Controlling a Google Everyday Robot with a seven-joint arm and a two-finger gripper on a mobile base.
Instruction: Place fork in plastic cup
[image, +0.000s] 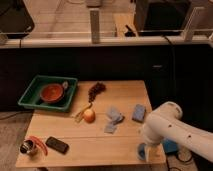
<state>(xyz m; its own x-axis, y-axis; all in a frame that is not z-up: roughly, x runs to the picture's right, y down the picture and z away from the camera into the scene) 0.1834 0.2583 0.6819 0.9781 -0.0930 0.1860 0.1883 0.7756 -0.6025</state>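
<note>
A small light-blue plastic cup (142, 151) stands near the table's front right edge. It is partly covered by the end of my white arm (167, 127). The arm reaches in from the right and bends down to the gripper (144, 145), which sits right over the cup and is mostly hidden by the wrist. I cannot pick out the fork for certain. Two pale grey-blue pieces (114, 116) lie mid-table, left of the arm, and something thin may lie among them.
A green tray (31, 92) holding a red bowl (51, 93) sits at the back left. Dark grapes (96, 90), an apple (89, 115) with a yellowish strip (81, 113), a blue sponge (138, 112), a black phone-like slab (57, 145) and a metal cup (27, 147) lie on the wooden table (90, 145).
</note>
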